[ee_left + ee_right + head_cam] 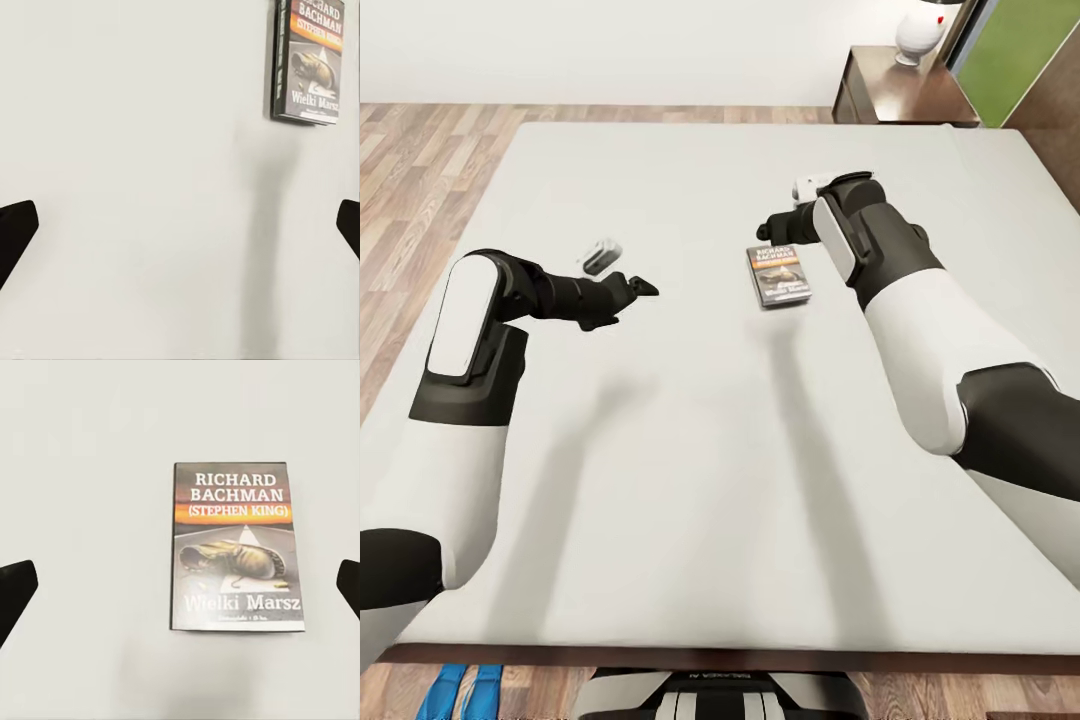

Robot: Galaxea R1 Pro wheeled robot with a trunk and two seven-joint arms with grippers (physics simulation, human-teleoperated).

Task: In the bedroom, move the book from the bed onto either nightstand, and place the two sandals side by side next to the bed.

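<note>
The book (778, 277) lies flat and face up on the pale mattress of the bed (660, 470), right of its middle. In the right wrist view the book (236, 547) sits straight below the camera, between the wide-apart fingertips (15, 592). My right gripper (772, 224) hovers open just above the book's far edge, holding nothing. My left gripper (642, 288) is open and empty over bare mattress to the book's left; its wrist view catches the book (307, 60) at the frame's edge. The two blue sandals (460, 692) lie together on the floor at the bed's near left corner.
A dark-brown nightstand (905, 95) with a white-based lamp (917, 35) stands beyond the bed's far right corner, next to the window's green view (1025, 55). Wood-plank floor (410, 170) runs along the bed's left side. My base (720, 695) is against the bed's near edge.
</note>
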